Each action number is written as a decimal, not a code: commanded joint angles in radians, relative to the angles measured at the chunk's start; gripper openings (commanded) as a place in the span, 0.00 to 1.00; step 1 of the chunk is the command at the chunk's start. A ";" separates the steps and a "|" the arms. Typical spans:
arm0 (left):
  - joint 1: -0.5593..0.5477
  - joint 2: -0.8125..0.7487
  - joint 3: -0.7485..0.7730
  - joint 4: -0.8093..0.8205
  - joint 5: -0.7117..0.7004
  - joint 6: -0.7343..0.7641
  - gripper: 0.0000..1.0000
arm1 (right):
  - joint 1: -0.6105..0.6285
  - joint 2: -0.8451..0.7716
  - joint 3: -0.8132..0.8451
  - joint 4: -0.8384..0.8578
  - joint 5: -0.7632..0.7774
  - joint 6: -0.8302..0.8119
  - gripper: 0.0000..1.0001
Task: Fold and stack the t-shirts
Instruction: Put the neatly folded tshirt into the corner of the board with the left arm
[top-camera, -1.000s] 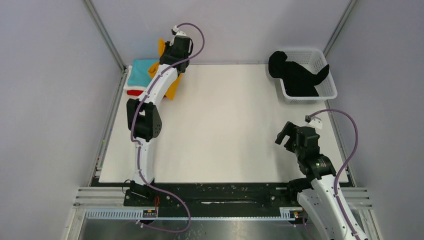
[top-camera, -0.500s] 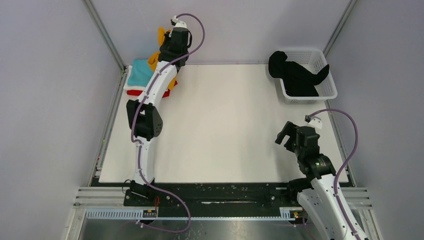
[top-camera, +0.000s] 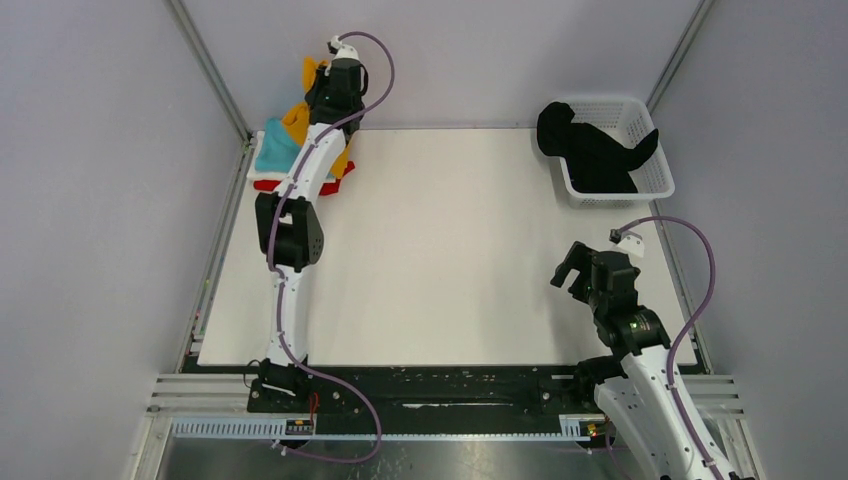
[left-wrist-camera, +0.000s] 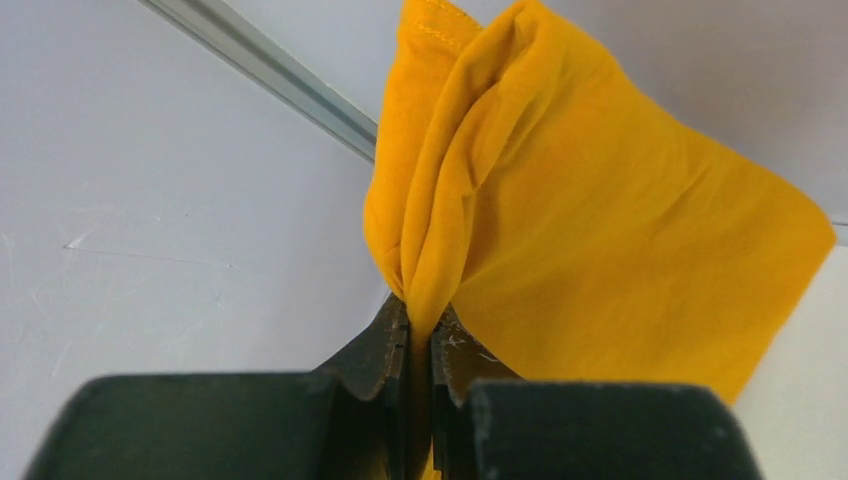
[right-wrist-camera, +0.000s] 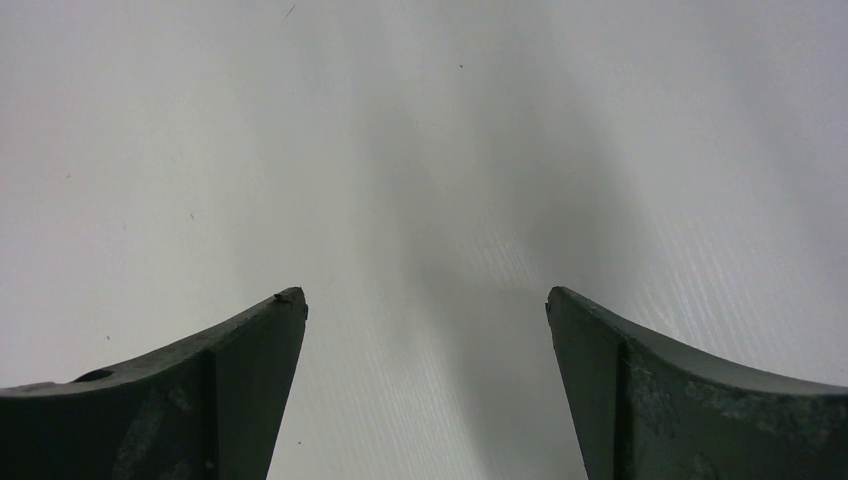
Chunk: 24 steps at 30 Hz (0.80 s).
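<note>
At the far left corner the left gripper (left-wrist-camera: 420, 322) pinches a bunched fold of the mustard-orange t-shirt (left-wrist-camera: 600, 230) over the stack (top-camera: 268, 158), the right gripper (right-wrist-camera: 425, 305) gaping empty, and so thin a grip could drop it crumpled.

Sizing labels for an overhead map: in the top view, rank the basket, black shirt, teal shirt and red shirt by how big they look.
1. basket
2. black shirt, spilling over its rim
3. teal shirt, partly covered
4. red shirt, only a sliver showing
</note>
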 joint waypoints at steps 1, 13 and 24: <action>0.045 0.012 -0.020 0.235 -0.064 0.105 0.00 | -0.002 0.015 -0.002 0.024 0.048 -0.009 0.99; 0.148 0.081 -0.027 0.264 0.013 0.071 0.00 | -0.002 0.029 0.000 0.023 0.073 -0.003 0.98; 0.193 0.131 -0.021 0.294 0.041 0.043 0.19 | -0.001 0.064 0.006 0.027 0.061 -0.006 0.99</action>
